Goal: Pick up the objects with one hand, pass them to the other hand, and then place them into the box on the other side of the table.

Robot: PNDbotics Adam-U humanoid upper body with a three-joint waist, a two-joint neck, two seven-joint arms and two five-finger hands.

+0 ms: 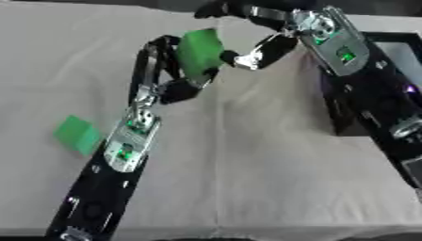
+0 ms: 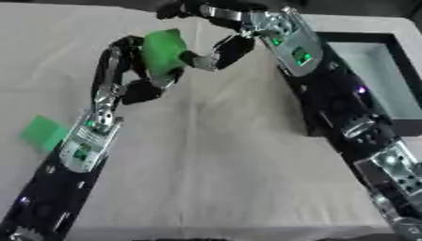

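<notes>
Handover under way above the beige tablecloth (image 1: 247, 164): left hand (image 1: 161, 70) curled round green soft block (image 1: 200, 49), right hand (image 1: 263, 47) reaching open fingers toward it, apparently to receive it for the black-walled box (image 2: 394, 70).

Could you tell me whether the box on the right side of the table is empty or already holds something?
It looks empty: the box shows only a bare pale floor where visible, though the right arm hides its near-left edge.

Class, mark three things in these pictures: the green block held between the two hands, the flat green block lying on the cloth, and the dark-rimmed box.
Held green block (image 1: 200, 51), left eye view, its front face.
Flat green block (image 1: 77, 133), left eye view, its top face.
Dark-rimmed box (image 2: 359, 37), right eye view, its far rim.
</notes>
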